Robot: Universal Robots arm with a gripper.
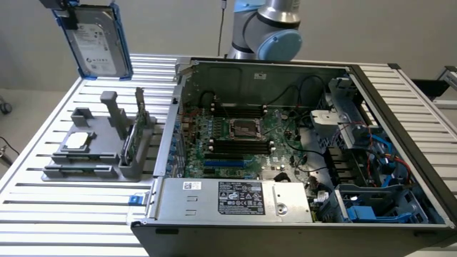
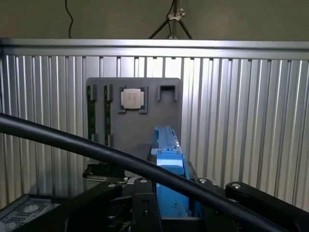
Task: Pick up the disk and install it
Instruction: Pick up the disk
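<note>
The disk (image 1: 96, 43), a silver-grey hard drive with a white label in a blue carrier, hangs upright high above the table's far corner at the exterior view's left. My gripper (image 1: 64, 16) is shut on its upper end. In the wrist view the blue carrier's edge (image 2: 169, 154) stands up between the black gripper (image 2: 169, 210) parts, above the grey holder.
Below the disk a grey holder (image 1: 93, 160) on the slatted table (image 1: 43, 214) carries a small silver chip (image 1: 77, 141) and a thin green card (image 1: 132, 142). The open computer case (image 1: 286, 144) lies to the right, with blue drive bays (image 1: 371, 209) at its near right corner. A black cable (image 2: 96, 150) crosses the wrist view.
</note>
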